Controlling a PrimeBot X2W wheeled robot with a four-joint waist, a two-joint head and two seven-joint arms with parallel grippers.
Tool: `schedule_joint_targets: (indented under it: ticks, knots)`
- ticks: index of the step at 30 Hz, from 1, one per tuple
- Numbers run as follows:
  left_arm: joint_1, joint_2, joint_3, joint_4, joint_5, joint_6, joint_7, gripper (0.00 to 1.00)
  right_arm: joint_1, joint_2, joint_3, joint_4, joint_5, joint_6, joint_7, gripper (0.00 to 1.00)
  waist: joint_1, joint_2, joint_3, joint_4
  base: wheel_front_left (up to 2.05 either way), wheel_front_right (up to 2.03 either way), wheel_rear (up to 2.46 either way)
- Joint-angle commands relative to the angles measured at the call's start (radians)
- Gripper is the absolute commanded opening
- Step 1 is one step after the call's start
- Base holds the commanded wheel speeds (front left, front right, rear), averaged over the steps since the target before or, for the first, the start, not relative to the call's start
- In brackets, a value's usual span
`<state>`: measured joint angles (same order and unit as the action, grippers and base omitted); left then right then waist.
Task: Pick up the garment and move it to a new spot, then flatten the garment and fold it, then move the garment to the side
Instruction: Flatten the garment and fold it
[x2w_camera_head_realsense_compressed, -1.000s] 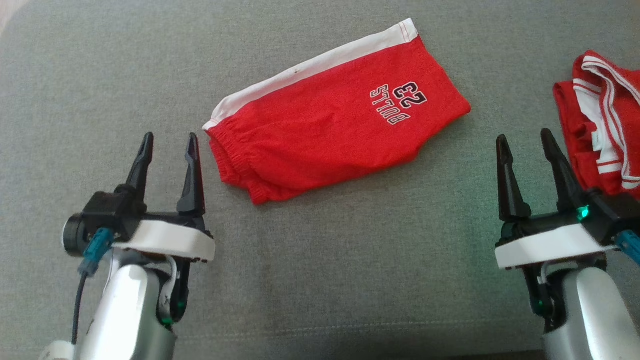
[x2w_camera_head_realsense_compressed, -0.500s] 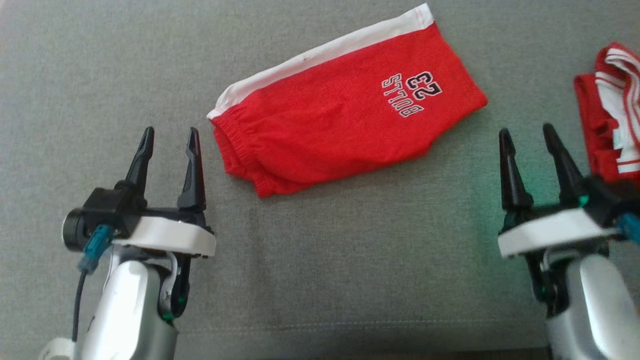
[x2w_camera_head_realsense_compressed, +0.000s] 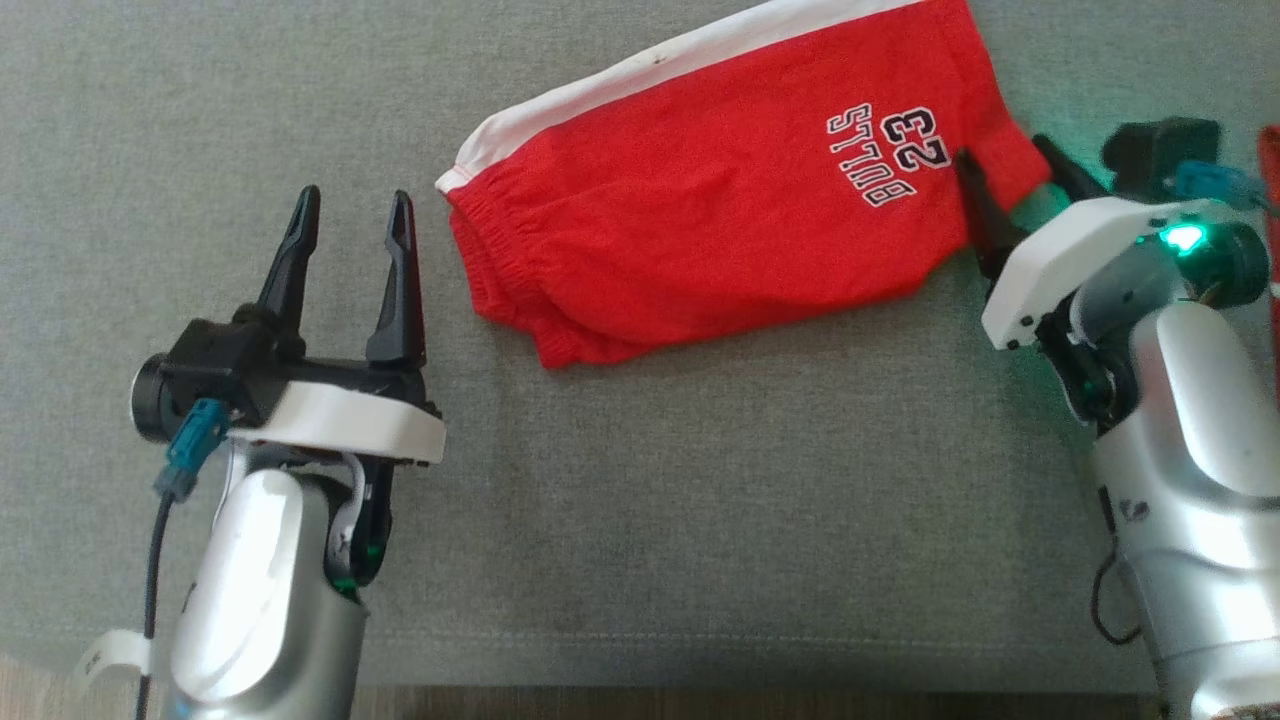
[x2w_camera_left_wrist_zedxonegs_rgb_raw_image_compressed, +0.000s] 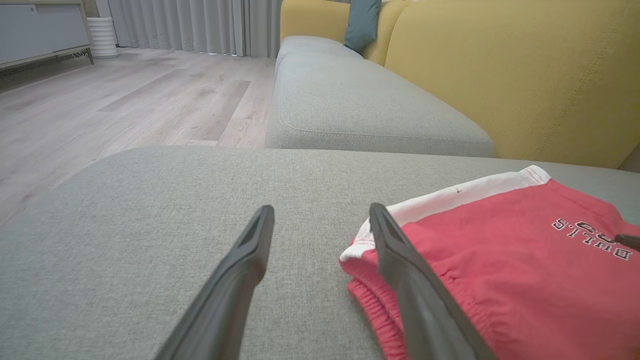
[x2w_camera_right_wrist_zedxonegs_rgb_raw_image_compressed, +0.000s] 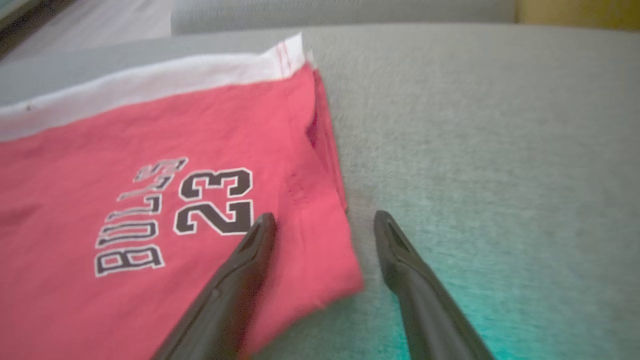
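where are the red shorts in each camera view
Head view: shorts in the upper middle, reaching the top edge.
Left wrist view: shorts at the lower right.
Right wrist view: shorts across the left half.
Shared landmark: the BULLS 23 print.

Silver forearms (x2w_camera_head_realsense_compressed: 260, 600), white wrist plates (x2w_camera_head_realsense_compressed: 340, 432), black-fingered end effectors (x2w_camera_head_realsense_compressed: 352, 215).

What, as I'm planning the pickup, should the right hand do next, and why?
Probably close the right hand on the corner of the shorts: its open fingers straddle that edge, one over red cloth, one over the grey cushion. The left hand hovers open beside the waistband.
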<state>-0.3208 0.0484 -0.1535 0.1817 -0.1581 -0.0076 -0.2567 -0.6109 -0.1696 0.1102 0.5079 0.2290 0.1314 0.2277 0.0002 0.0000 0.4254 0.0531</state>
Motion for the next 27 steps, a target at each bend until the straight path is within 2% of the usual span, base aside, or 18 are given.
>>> schedule_joint_targets:
  ticks: [1,5,6,7,8,14,23,27]
  knots:
    - [-0.032,0.008,0.023,-0.028,0.014,-0.002,-0.005,1.00,-0.022,-0.001,0.029,-0.004,0.009,-0.001,0.049,1.00,-0.0002,0.0000,0.002,0.006,0.00,0.00,0.00]
    - [-0.036,0.005,0.022,-0.024,0.015,-0.005,-0.005,1.00,-0.033,0.007,0.052,0.017,0.059,-0.001,0.120,1.00,-0.0002,0.0000,0.000,0.009,0.00,0.00,0.00]
    - [-0.035,0.005,0.023,-0.024,0.016,-0.005,-0.005,1.00,-0.032,0.006,0.058,0.013,0.065,-0.001,0.126,0.80,-0.0002,0.0000,-0.002,0.008,0.00,0.00,0.00]
    - [-0.035,0.005,0.024,-0.024,0.017,-0.005,-0.005,1.00,-0.030,0.006,0.063,0.009,0.072,-0.001,0.132,0.36,-0.0002,0.0000,-0.003,0.006,0.00,0.00,0.00]
    - [-0.034,0.004,0.025,-0.024,0.019,-0.005,-0.005,1.00,-0.026,0.007,0.063,0.001,0.079,-0.001,0.129,0.00,-0.0002,0.0000,-0.004,0.005,0.00,0.00,0.00]
    - [-0.025,0.003,0.033,-0.021,0.025,-0.008,-0.005,1.00,0.046,0.030,0.029,-0.065,0.094,-0.001,0.071,0.00,-0.0002,0.0000,-0.024,-0.013,0.00,0.00,0.00]
    - [0.012,0.003,0.053,-0.007,0.031,-0.010,-0.005,1.00,0.310,0.075,-0.074,-0.205,0.109,-0.001,-0.048,0.00,-0.0002,0.0000,-0.081,-0.048,0.00,0.00,0.00]
    - [0.022,0.003,0.053,0.000,0.035,-0.014,-0.005,1.00,0.372,0.085,-0.109,-0.221,0.113,-0.001,-0.063,0.00,-0.0002,0.0000,-0.096,-0.054,0.00,0.00,0.00]
